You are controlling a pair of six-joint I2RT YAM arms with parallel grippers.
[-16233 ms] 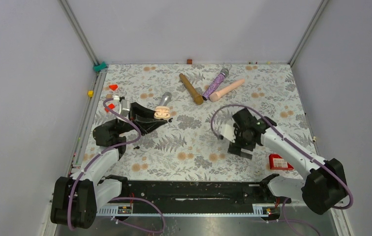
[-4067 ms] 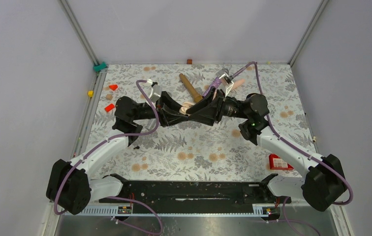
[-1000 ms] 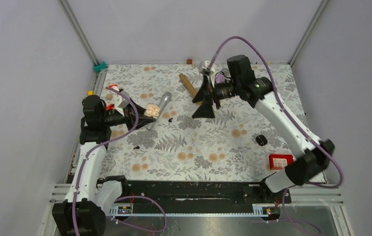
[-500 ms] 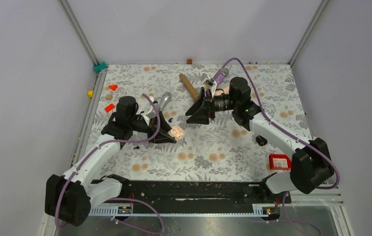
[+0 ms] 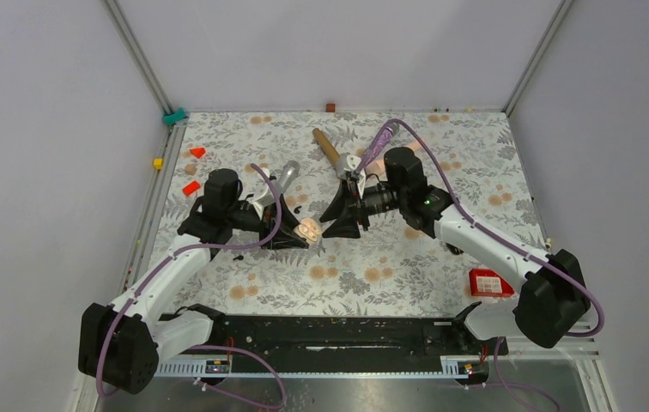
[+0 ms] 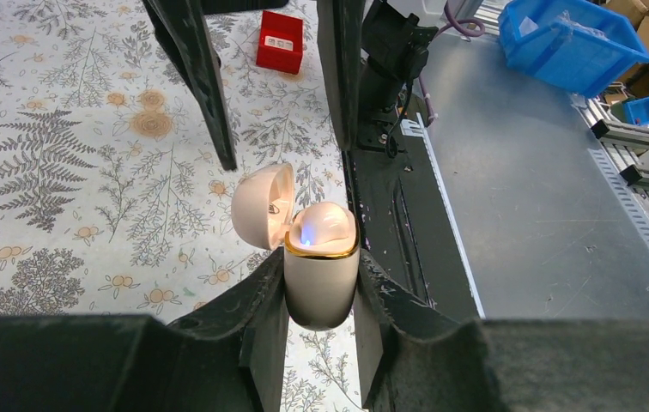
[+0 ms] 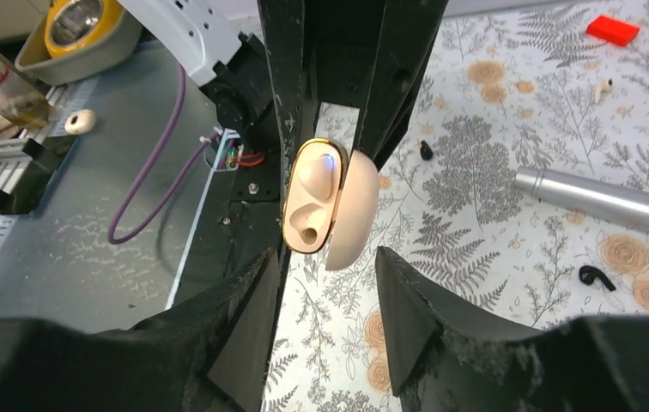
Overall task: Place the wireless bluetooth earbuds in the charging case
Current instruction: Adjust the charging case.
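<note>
The beige charging case point(image 6: 321, 287) is pinched between my left gripper's point(image 6: 321, 262) jaws, held above the table with its lid point(image 6: 261, 206) flipped open. In the right wrist view the charging case point(image 7: 311, 196) shows its two moulded sockets, one holding an earbud, the other bare. My right gripper point(image 7: 325, 257) points at it from just short, open, with nothing between its fingers. From above, the right gripper point(image 5: 338, 221) faces the charging case point(image 5: 308, 230). Two tiny black earbuds point(image 7: 596, 276) point(image 7: 426, 150) lie on the floral cloth; one earbud point(image 5: 298, 207) sits behind the case.
A silver microphone point(image 7: 600, 199) lies behind the case. Brown point(image 5: 330, 150) and purple point(image 5: 381, 137) microphones rest at the back. A red box point(image 5: 488, 281) sits at the right, and small red blocks point(image 5: 191, 187) at the left. The black base rail point(image 5: 338, 330) runs along the near edge.
My left arm lowered the open case a little. My right arm rose and came in from the right toward the case, and its jaws narrowed.
</note>
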